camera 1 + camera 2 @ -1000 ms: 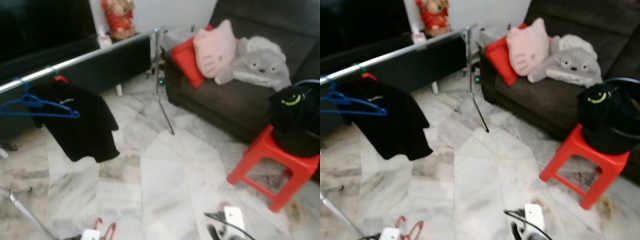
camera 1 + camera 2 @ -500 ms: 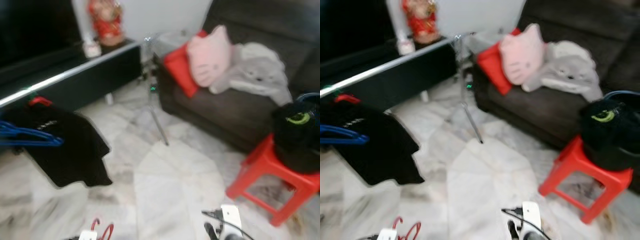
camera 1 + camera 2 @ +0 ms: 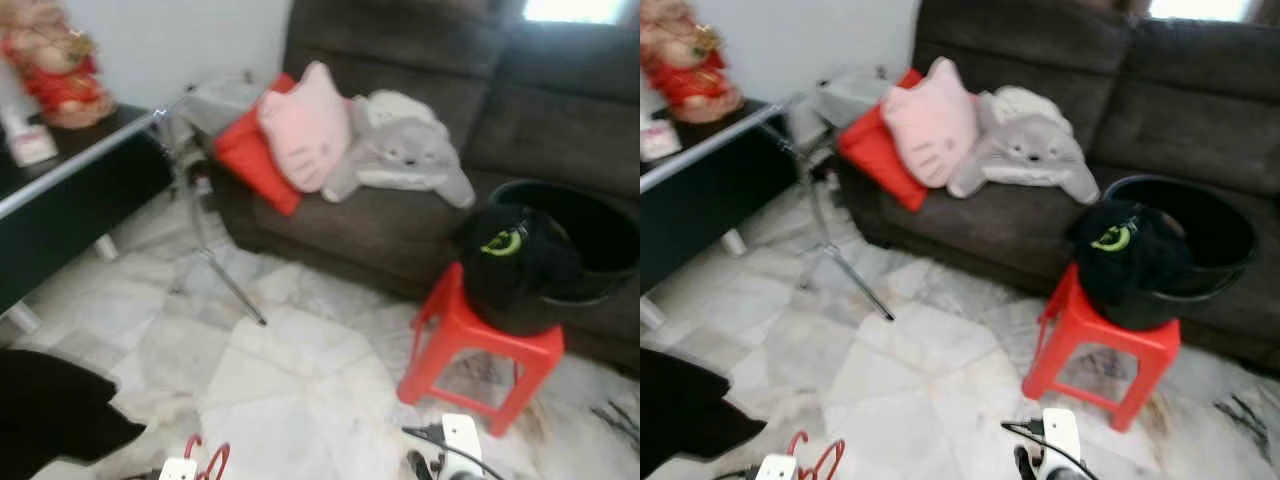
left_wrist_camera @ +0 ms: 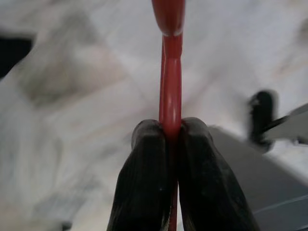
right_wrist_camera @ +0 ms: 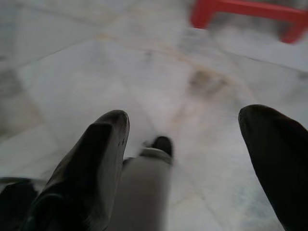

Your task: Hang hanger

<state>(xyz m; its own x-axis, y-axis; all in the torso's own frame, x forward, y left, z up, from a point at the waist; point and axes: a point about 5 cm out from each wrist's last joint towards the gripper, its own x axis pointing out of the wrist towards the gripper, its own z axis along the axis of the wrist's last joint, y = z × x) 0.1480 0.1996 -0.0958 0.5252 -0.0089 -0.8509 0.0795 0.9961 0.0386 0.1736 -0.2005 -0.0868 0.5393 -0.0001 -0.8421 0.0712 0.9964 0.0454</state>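
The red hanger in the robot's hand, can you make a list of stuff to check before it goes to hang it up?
1. Left gripper pinching the red hanger: ok, both fingers are closed on its thin bar.
2. Hanger free of the floor: cannot tell; its hook pokes up at the lower edge of the head views.
3. Right gripper free to help: ok, fingers apart with nothing between them, over bare marble.
4. Clothes rail ahead: not ok, it sits at the far left of the head view, and the robot faces the sofa.
5. Red stool out of the way: ok, it stands to the right.
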